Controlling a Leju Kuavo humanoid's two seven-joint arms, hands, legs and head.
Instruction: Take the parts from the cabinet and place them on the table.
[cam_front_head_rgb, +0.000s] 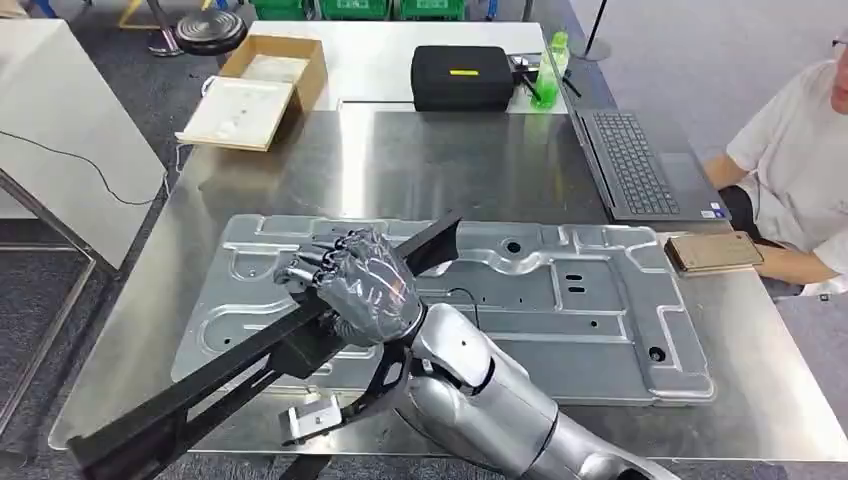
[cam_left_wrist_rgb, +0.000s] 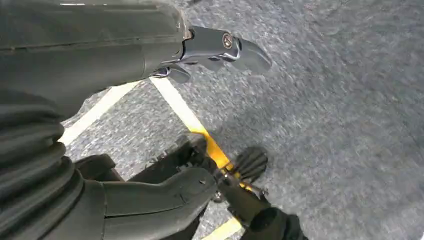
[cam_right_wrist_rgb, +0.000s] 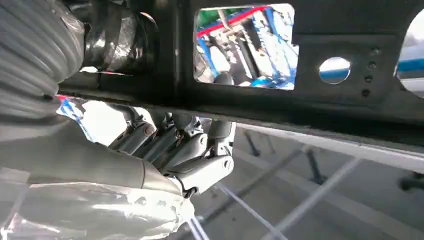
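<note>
A long black bar part (cam_front_head_rgb: 240, 365) with cut-out holes lies slantwise over a large silver stamped panel (cam_front_head_rgb: 560, 300) on the steel table (cam_front_head_rgb: 450, 160); its lower end sticks out past the table's front left corner. My right hand (cam_front_head_rgb: 362, 285) grips the bar near its upper end, fingers wrapped round it. In the right wrist view the fingers (cam_right_wrist_rgb: 165, 150) curl against the edge of the black bar (cam_right_wrist_rgb: 330, 100). My left hand (cam_left_wrist_rgb: 125, 55) hangs over grey floor, fingers apart and holding nothing.
A laptop (cam_front_head_rgb: 640, 165) and a brown flat object (cam_front_head_rgb: 713, 252) sit at the table's right, beside a seated person (cam_front_head_rgb: 790, 170). Behind are a black case (cam_front_head_rgb: 462, 77), a green bottle (cam_front_head_rgb: 552, 65) and a cardboard box (cam_front_head_rgb: 262, 85). A small metal bracket (cam_front_head_rgb: 312, 418) is fixed to my right wrist.
</note>
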